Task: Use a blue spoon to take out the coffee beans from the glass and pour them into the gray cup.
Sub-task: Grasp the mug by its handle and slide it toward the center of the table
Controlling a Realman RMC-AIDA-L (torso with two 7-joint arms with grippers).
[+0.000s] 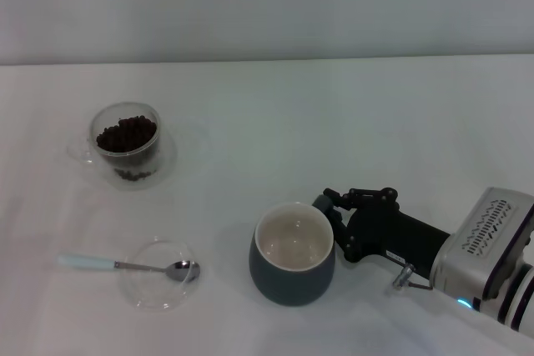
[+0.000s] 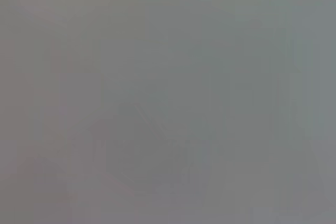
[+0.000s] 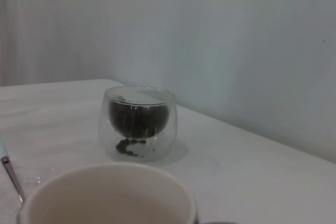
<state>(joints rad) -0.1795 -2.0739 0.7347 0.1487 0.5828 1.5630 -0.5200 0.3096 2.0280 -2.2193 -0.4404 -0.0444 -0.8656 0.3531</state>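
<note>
A: What's the setting?

B: A white table (image 1: 350, 114) fills nearly the whole head view, its far edge meeting a plain pale wall (image 1: 267, 6). The back and right of the table are bare, so the widest free space lies there.

A: And the arm?

B: The right gripper (image 1: 327, 206) comes in from the lower right corner, black fingers reaching to the rim of the gray cup (image 1: 292, 256) on the cup's right side. Whether they are spread or pinched on something, I cannot tell. The left gripper is in no view; its wrist camera gives only a flat gray blur.

A: The vessels?

B: The gray cup stands upright near the front edge, its cream inside looking bare. The glass (image 1: 125, 143) stands well apart at the left rear, with the coffee beans (image 1: 126, 134) heaped inside and a few more showing dark near its base. A shallow clear dish (image 1: 158, 273) lies at front left, between the two but nearer the cup.

A: The spoon?

B: The blue spoon (image 1: 125, 265) lies flat, bowl resting in the dish, pale handle pointing left over the dish's rim.
</note>
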